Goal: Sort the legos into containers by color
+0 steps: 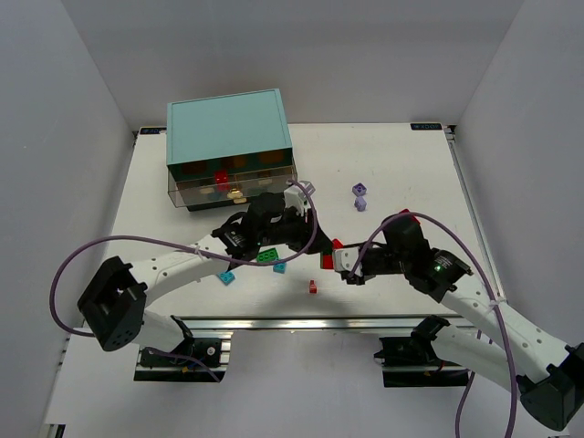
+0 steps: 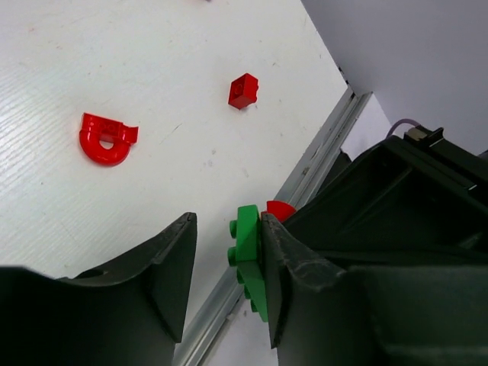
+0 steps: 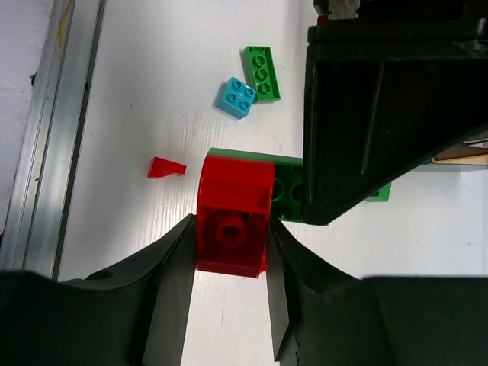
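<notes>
Fingers of the left tool (image 2: 227,255) stand partway apart around a green plate (image 2: 248,259). The plate's flat back lies against one finger, and its studded face looks across a visible gap at the other, so nothing is clamped there. The plate sits edge-on in the gap with its long axis running along the fingers rather than across them, which is the line-up a squeeze needs.

At its far end shows the red curved brick (image 3: 231,217) that it appears to be stuck to. That brick is pinched by its sides in the right tool (image 3: 231,255), whose jaws are closed on it. The joined pair hangs between the two tools above the table (image 1: 411,164), a little in from the near edge and about midway along it. The right tool has the red, and the left tool is placed to take the green. The coming move, as I judge it, is to close on the plate and pull the two colours apart along the line of the studs.

The plate is thin and bright green; the red brick is glossy with an arched top. Loose on the table nearby lie a green brick (image 3: 261,72), a cyan brick (image 3: 236,97) and a red wedge (image 3: 166,167). The drawers (image 1: 192,187) of the teal cabinet (image 1: 228,128) are well apart, toward the far left corner.
</notes>
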Robot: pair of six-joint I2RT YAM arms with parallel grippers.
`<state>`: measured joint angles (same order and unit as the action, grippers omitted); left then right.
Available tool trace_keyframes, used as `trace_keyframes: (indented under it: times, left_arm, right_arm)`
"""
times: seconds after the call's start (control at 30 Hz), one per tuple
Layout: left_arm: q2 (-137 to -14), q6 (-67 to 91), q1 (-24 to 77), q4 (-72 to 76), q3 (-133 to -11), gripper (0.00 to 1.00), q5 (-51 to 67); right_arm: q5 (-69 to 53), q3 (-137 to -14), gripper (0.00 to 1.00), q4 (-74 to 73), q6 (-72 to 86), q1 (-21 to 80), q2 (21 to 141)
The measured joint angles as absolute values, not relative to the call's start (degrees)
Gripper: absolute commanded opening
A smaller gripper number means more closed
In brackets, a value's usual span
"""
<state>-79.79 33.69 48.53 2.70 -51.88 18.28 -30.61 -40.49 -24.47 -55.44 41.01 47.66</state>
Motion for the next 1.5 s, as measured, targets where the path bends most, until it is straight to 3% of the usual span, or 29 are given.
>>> trace_keyframes:
  times: [0.17, 0.2, 0.3, 1.07, 1.27, 1.4, 1.5]
  left_arm:
    - [-80.9, 33.5, 50.2, 2.1, -53.3, 0.21, 16.1]
    - [-81.0, 33.5, 50.5, 2.0, -53.5, 0.11, 15.7]
    - [-81.3, 33.4, 50.9, 1.5, -54.0, 0.0, 15.0]
    - [-83.7, 24.7, 51.6, -9.9, -53.6, 0.0, -10.5]
    - [-90.9, 23.3, 51.6, -10.8, -54.3, 0.1, -12.6]
    - [-94.2, 22.9, 51.6, -11.1, -54.3, 0.28, -12.7]
    - [-95.1, 22.3, 51.6, -11.2, -54.4, 0.52, -12.7]
  right_arm:
    - [-29.9, -39.2, 0.0, -24.2, -55.3, 41.0, 47.0]
    - [-29.7, -38.9, 0.0, -24.1, -55.3, 41.0, 46.7]
    - [-29.4, -38.4, 0.0, -24.2, -55.2, 41.0, 45.9]
    - [-28.5, -37.6, 0.0, -26.9, -53.9, 40.9, 38.9]
    - [-25.6, -37.6, 0.0, -26.9, -53.1, 40.8, 38.4]
    - [-24.6, -37.6, 0.0, -26.9, -52.8, 40.8, 38.2]
    - [-24.1, -37.6, 0.0, -26.8, -52.4, 40.8, 38.3]
